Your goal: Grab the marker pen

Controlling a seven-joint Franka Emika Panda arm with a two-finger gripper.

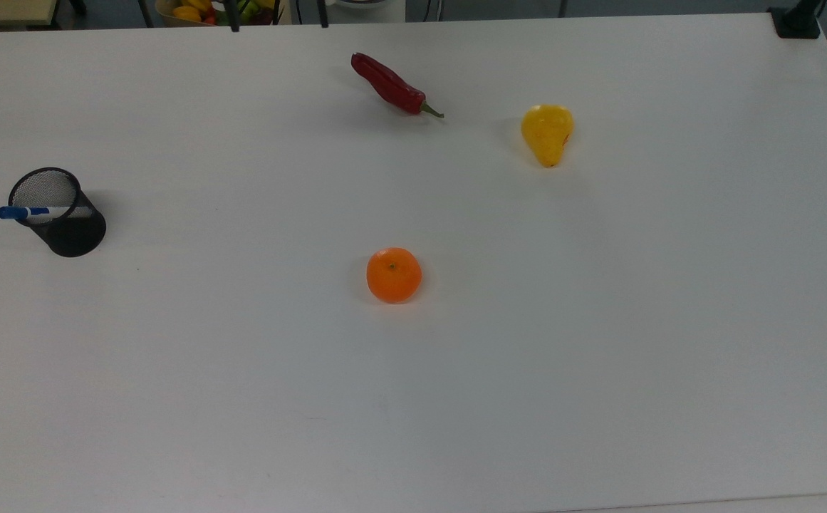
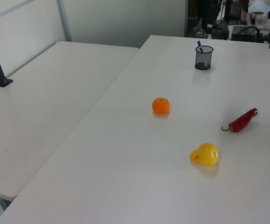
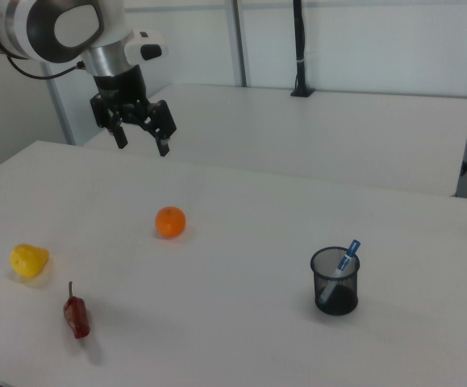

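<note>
Right view: slim white-barrelled, blue-capped marker pen (image 3: pixel 340 268) leaning inside black mesh cup (image 3: pixel 335 281); pincer (image 3: pixel 143 136) spread apart, high, well apart from cup. Best descending over cup, clamping blue cap, lifting straight up.

top view: high above, looks steeply down on tabletop (image 1: pixel 598 320), wide.
left view: raised, beyond pear (image 2: pixel 204 154) end, looks along tabletop toward mesh cup (image 2: pixel 204 57).
right view: lower, opposite end, cup nearest.
shared: orange (image 1: pixel 393 275), chilli (image 3: pixel 76 315), pear, cup.
</note>
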